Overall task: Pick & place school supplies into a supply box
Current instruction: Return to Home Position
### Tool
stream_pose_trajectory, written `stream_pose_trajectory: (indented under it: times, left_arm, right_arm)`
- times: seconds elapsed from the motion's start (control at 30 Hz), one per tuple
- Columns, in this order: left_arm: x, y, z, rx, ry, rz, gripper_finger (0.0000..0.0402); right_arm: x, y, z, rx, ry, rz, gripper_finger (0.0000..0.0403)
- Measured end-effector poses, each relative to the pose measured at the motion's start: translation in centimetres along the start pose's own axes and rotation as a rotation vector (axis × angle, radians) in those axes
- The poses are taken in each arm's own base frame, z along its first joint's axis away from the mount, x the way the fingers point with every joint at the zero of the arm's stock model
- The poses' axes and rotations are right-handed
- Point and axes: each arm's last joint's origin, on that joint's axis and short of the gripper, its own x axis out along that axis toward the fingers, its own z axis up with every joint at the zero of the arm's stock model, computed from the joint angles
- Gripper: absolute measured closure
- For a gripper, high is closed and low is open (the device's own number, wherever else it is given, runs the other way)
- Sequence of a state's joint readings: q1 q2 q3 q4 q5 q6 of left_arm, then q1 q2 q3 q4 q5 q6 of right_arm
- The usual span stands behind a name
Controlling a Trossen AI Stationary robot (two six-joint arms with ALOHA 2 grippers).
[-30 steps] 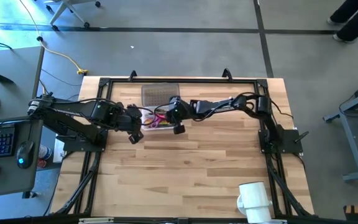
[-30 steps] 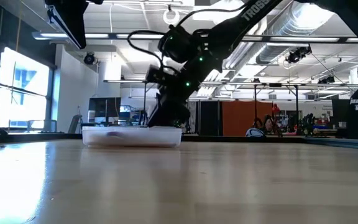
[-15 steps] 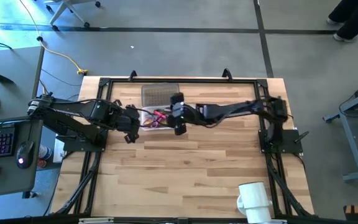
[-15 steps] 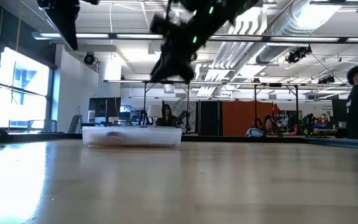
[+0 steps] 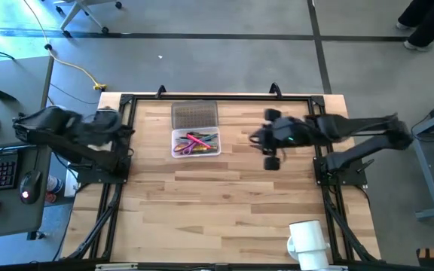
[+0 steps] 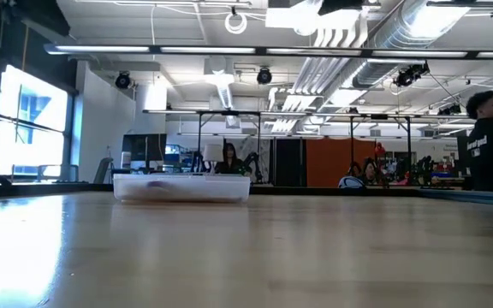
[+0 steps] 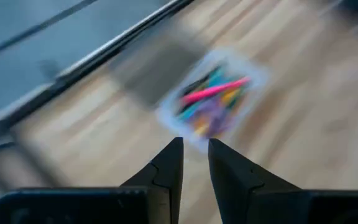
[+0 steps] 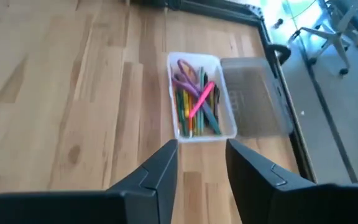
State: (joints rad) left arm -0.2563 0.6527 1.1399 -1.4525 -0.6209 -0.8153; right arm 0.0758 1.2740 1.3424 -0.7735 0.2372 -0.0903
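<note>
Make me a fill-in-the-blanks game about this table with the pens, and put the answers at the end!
On top of the pile in the supply box lies a pen coloured ____.
The scissors in the box have ____ handles.
A flat grey rectangle lies right beside the box, and the mug far from it is ____.
The left gripper and the right gripper are both holding ____.
Missing words: pink; purple; white; nothing.
</note>
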Motion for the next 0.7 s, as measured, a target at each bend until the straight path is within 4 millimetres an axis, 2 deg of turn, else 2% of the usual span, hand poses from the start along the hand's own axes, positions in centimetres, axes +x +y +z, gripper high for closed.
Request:
stream_pose_trajectory:
  times: [0.07, 0.13, 0.23, 0.3, 0.43, 0.57, 0.7]
  left_arm:
    - [-0.5, 1.6, -1.2, -0.058, -0.096, -0.132, 0.0291]
    - [0.1, 1.9, -2.3, -0.043, -0.178, -0.289, 0.0291]
    - [1.6, 1.4, -4.1, 0.067, -0.303, -0.533, 0.0291]
    - [2.5, 1.0, -5.0, 0.109, -0.420, -0.637, 0.0291]
    - [4.7, 0.0, -6.6, 0.126, -0.565, -0.726, 0.0291]
    - [7.3, -1.1, -8.4, 0.122, -0.554, -0.746, 0.0291]
    - [9.1, -1.8, -9.5, 0.136, -0.534, -0.710, 0.0291]
  right_arm:
    - [-0.7, 0.6, -1.9, 0.002, -0.044, -0.016, 0.0289]
    - [-1.2, 1.3, -4.2, -0.001, -0.110, -0.017, 0.0293]
    - [-1.4, 2.3, -7.8, 0.012, -0.241, 0.011, 0.0297]
    - [-1.5, 2.8, -10.1, 0.026, -0.335, 0.028, 0.0297]
    - [-1.7, 3.1, -13.9, 0.072, -0.544, 0.075, 0.0296]
    - [-2.0, 3.0, -17.2, 0.101, -0.665, 0.094, 0.0296]
    - [-2.6, 2.9, -19.5, 0.142, -0.763, 0.119, 0.0295]
